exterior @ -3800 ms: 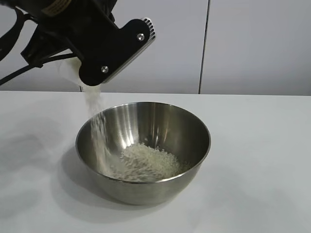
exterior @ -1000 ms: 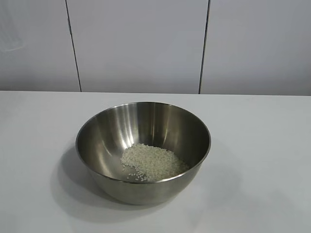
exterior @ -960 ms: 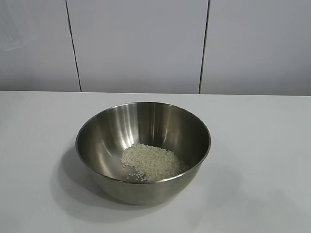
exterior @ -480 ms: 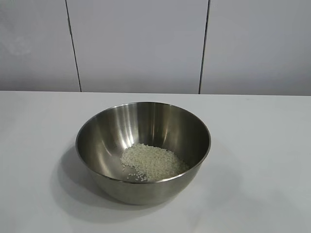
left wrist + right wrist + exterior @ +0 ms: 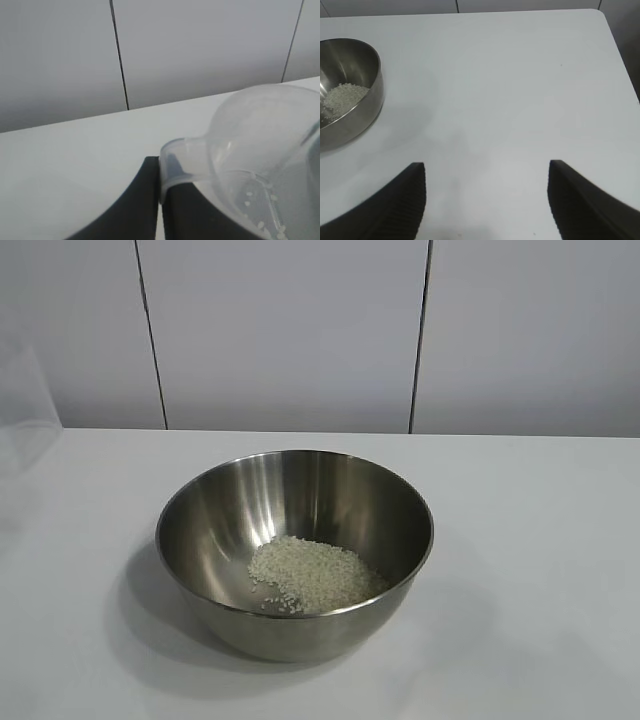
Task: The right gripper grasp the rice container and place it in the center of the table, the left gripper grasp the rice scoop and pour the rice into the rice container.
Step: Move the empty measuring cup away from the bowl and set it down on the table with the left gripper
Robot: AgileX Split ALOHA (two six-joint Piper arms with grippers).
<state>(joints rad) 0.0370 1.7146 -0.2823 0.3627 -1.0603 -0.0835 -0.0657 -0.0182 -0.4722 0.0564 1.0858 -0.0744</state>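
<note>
Exterior: rice container [image 5: 294,550] sits mid table [image 5: 540,540], rice [image 5: 315,573] piled in its bottom, pile unchanged from a second ago. The stream that was falling from my scoop a few seconds back is gone, and my left arm has cleared the bowl. Only a faint clear shape at the left edge now, probably the rice scoop [image 5: 25,405]. Pour looks done.

Left wrist: my left gripper [image 5: 161,210] is clamped shut on the rice scoop [image 5: 250,150]. Scoop is nearly empty, a few grains stuck inside, table behind it. What's left, I judge, is setting it down.

Right wrist: my right gripper [image 5: 485,197] hangs with jaws apart, holding nothing, over bare table well to the side of the container [image 5: 350,95].
</note>
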